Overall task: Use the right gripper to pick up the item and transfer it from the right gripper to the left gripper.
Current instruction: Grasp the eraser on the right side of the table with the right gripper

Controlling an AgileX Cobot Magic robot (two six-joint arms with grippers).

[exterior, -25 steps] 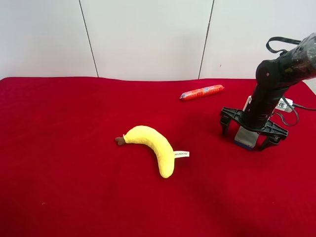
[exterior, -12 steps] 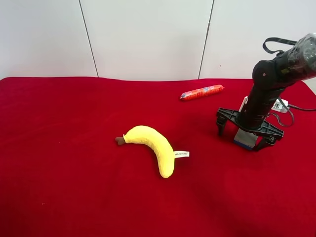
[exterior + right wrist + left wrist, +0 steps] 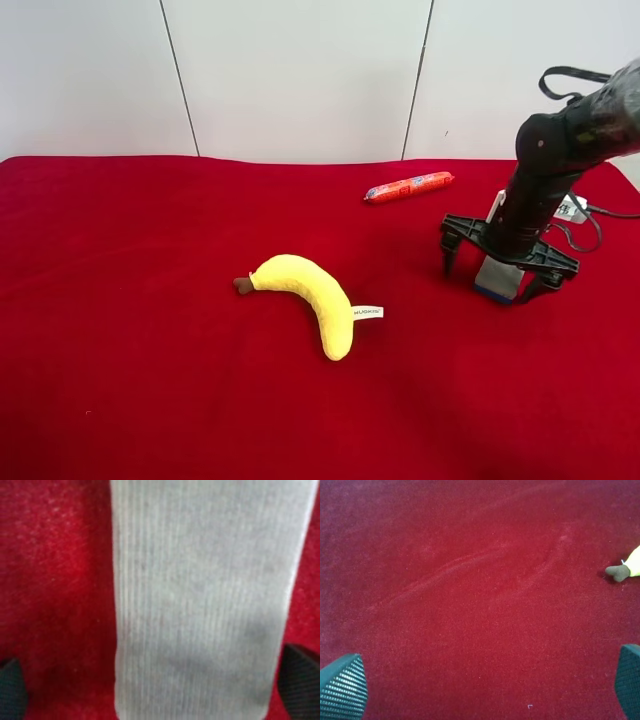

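Straddling the grey item [image 3: 200, 595], right gripper [image 3: 487, 284] gapes; left gripper [image 3: 486, 684] too (banana tag [image 3: 367, 312] unreadable).

light: bright, even | shadows: soft | right wrist view: blurred close-up

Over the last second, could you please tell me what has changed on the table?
The right gripper edged slightly toward the exterior view's left, its jaws still open astride the grey item; nothing was grasped or released. The banana and sausage stayed put.
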